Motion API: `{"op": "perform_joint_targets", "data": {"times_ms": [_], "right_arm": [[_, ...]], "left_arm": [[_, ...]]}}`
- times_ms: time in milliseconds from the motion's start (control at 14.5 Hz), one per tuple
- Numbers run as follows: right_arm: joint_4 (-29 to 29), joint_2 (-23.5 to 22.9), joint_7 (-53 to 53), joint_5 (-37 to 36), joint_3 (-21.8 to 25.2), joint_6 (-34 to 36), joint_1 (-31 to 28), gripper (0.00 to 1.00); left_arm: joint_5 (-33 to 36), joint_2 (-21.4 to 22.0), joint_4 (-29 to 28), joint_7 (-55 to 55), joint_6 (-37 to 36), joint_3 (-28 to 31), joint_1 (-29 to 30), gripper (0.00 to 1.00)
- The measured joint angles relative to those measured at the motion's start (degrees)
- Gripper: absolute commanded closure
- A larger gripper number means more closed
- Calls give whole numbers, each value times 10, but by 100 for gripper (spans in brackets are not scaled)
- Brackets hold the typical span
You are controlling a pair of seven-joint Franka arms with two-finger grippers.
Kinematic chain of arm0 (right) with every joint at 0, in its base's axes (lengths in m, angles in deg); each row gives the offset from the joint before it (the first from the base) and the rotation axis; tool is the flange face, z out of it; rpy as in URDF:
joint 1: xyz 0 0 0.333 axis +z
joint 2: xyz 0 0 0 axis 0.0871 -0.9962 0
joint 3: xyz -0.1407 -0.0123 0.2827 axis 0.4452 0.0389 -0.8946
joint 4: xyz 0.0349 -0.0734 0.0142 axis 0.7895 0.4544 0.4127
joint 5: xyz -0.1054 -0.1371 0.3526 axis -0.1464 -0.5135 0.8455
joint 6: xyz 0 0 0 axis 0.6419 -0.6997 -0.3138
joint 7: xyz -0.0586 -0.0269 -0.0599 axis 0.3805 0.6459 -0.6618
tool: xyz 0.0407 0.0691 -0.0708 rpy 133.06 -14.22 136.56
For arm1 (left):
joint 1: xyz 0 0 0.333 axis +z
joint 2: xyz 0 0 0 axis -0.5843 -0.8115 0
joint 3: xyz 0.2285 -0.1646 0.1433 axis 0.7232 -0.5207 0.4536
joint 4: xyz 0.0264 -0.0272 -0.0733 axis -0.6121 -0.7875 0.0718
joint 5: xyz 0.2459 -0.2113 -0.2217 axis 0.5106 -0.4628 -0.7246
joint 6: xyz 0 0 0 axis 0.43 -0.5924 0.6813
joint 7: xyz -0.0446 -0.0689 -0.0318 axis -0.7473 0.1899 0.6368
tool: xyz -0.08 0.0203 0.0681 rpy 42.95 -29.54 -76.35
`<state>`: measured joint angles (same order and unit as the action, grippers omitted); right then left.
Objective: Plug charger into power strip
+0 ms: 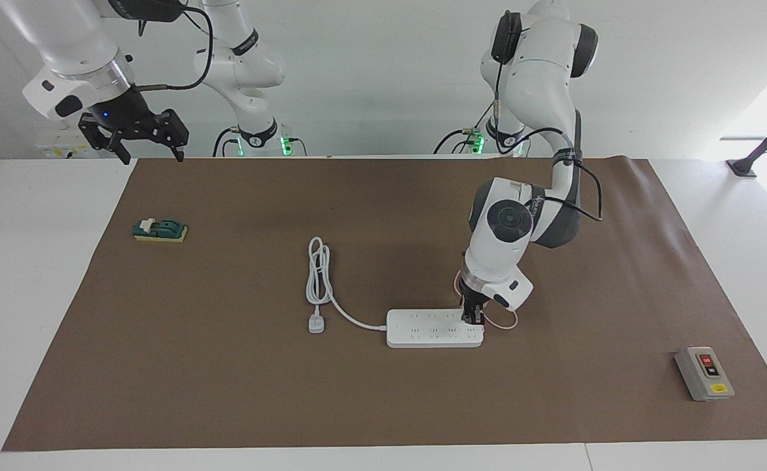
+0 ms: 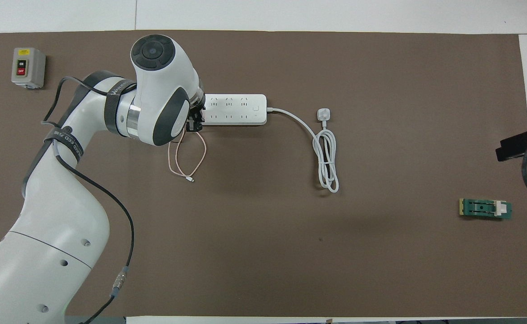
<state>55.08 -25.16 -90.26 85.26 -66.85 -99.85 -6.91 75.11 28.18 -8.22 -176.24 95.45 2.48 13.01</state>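
The white power strip lies flat in the middle of the brown mat; it also shows in the overhead view. My left gripper points down onto the strip's end toward the left arm's side, also seen from above. It is shut on the charger, whose pink body is hidden between the fingers. The charger's thin pink cable loops on the mat beside the strip, nearer to the robots. My right gripper waits open, raised over the mat's edge at the right arm's end.
The strip's thick white cord lies coiled, ending in a white plug. A grey box with red and black buttons stands toward the left arm's end. A green block lies toward the right arm's end.
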Motion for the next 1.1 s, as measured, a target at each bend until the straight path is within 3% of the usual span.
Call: {"op": "perform_joint_targets", "data": {"times_ms": [1105], "right_arm": [[1, 0, 0, 0, 0, 0, 0, 0]], "left_arm": [[1, -28, 27, 1, -20, 0, 0, 100]]}}
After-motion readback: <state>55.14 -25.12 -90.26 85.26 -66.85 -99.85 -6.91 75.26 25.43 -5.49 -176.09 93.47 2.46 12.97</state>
